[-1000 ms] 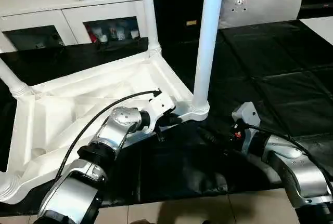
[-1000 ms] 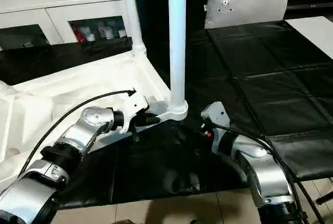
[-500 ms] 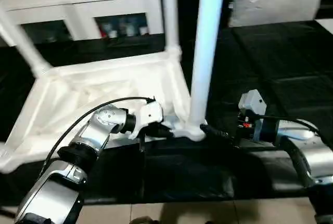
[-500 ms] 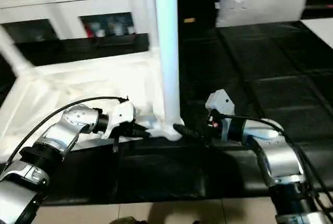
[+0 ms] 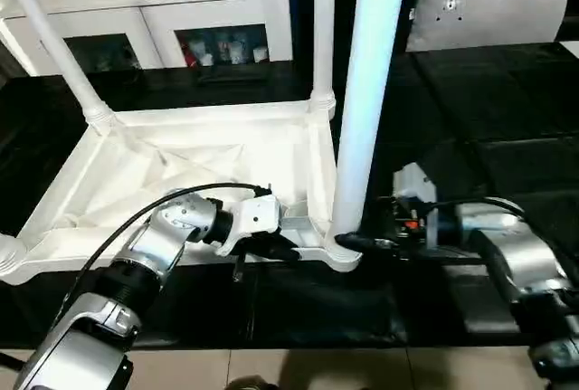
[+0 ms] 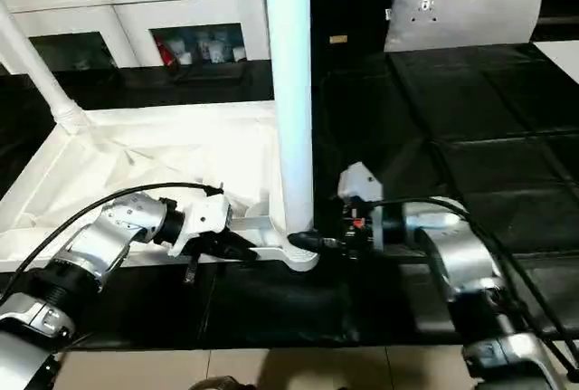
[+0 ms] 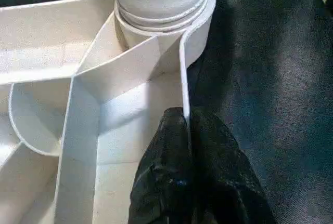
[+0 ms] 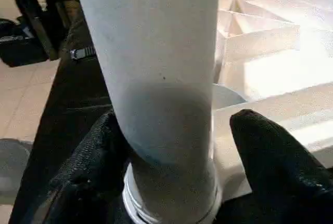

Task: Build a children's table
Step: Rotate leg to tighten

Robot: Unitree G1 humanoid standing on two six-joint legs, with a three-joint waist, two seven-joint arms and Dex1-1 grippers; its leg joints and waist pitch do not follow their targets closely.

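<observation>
left gripper (image 7: 186,130) pinching the tabletop (image 5: 181,173) rim beside the near corner socket | right gripper (image 8: 171,141) spread around that socket's leg (image 5: 366,91) base | we count four legs up, looks nearly done

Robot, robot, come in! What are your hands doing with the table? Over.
Left gripper pinching the tabletop rim. Right gripper straddling the near leg at its socket. Nothing blocking.
</observation>
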